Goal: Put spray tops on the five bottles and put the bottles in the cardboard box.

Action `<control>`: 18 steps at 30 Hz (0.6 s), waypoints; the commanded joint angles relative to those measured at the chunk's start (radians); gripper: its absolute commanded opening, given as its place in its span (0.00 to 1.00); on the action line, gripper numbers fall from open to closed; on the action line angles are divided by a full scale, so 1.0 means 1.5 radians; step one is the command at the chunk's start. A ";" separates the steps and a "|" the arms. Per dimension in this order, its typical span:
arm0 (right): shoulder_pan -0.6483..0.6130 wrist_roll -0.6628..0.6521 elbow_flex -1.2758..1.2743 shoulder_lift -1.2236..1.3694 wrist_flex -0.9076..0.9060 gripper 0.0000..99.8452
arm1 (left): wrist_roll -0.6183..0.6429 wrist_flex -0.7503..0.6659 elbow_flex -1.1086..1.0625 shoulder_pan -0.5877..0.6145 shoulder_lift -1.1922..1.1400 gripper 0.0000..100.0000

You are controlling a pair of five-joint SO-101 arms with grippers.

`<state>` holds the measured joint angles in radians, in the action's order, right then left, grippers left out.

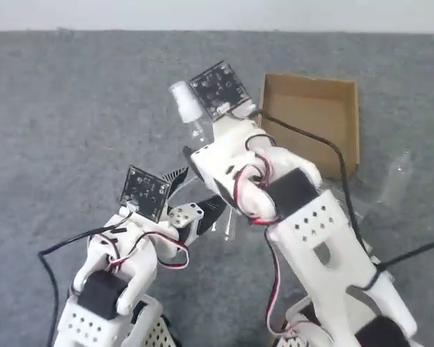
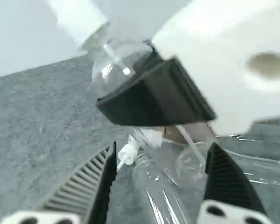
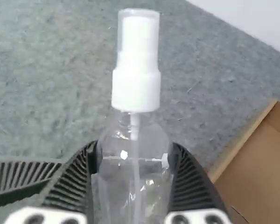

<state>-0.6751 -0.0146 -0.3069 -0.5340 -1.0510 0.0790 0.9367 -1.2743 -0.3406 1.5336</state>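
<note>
My right gripper [image 3: 133, 161] clasped a clear bottle [image 3: 130, 186] wearing its white spray top [image 3: 136, 70], near the cardboard box [image 3: 263, 163]. My left gripper [image 2: 161, 156] hung spread wide above loose bottles [image 2: 155, 186] lying flat.

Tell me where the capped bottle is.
The capped bottle is clamped in the right gripper; in the high view it is just left of the box.

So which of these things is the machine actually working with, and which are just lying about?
In the job: bottle with spray top, held in the right pincer; cardboard box; topless bottle lying beside the box; bottles lying below the open left pincer.
Just there: grey mat; arm cables.
</note>
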 commanded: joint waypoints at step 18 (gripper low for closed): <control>0.096 -0.061 0.053 -0.136 -0.082 0.01 | 0.006 -0.053 -0.031 0.002 0.009 0.28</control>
<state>-0.6229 -0.0913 -0.3053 -0.7012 -1.2029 0.0775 0.8769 -1.3249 -0.3437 1.5336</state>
